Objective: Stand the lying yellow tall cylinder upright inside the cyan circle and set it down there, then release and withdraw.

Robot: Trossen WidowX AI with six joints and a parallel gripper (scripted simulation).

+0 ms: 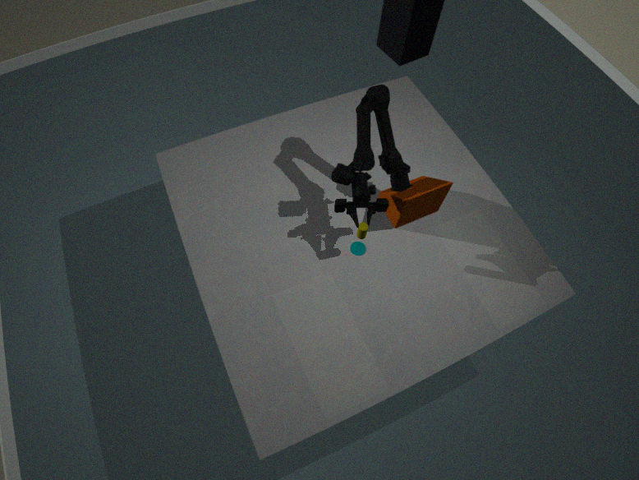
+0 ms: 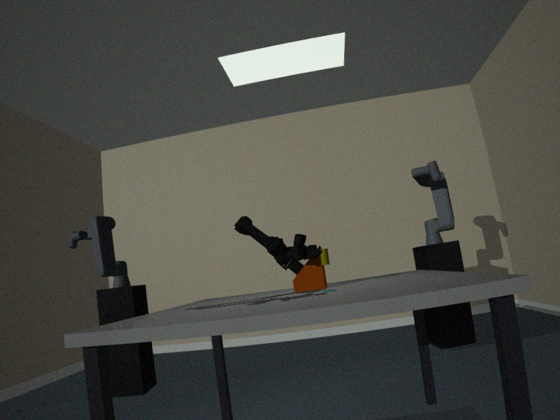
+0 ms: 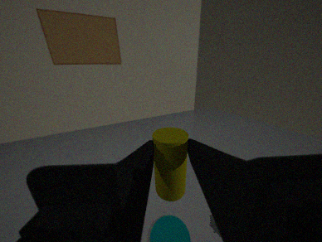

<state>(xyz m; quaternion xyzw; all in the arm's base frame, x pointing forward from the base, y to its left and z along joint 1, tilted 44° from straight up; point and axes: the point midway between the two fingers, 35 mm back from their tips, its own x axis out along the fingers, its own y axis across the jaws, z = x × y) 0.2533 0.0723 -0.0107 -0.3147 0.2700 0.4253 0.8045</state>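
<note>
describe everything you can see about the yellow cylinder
The yellow cylinder is a plain, smooth, matte solid with flat round ends, taller than wide. It is clamped near its upper end between the gripper's dark fingers, held in the air above the table, roughly upright in the exterior view. The cyan circle lies just beyond its lower end, not touching it.

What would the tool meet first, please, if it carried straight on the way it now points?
Probably the table just beyond the cyan circle. The tool, shut on the yellow cylinder, slants down and forward, with nothing else showing in that line. Depth is unclear, so it could land on the circle itself.
</note>
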